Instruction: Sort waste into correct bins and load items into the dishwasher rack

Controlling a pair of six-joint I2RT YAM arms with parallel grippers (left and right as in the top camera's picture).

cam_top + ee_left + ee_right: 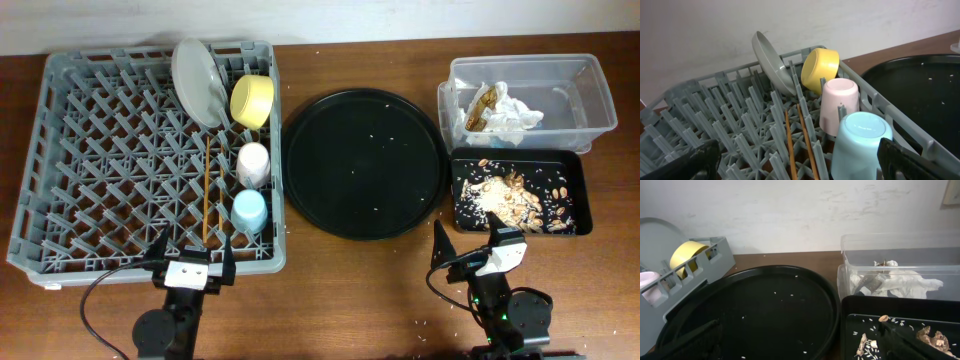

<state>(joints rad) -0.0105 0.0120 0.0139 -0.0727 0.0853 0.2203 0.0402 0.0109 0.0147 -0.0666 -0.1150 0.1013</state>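
Note:
The grey dishwasher rack (100, 150) holds a grey plate (200, 85) on edge, a yellow bowl (253, 100), a pink cup (253, 163), a blue cup (249, 210) and two chopsticks (207, 190). The clear tub (590, 95) holds white napkins (512, 115) and a brown wrapper (480, 108). The shallow black tray (575, 195) holds tan scraps and rice (510, 195). My left gripper (192, 262) is open and empty at the rack's front edge. My right gripper (468, 248) is open and empty near the table's front, before the black tray.
A large round black tray (363, 163) with a few rice grains lies between the rack and the bins. Stray rice grains dot the wooden table near the front right. A wall stands behind the table.

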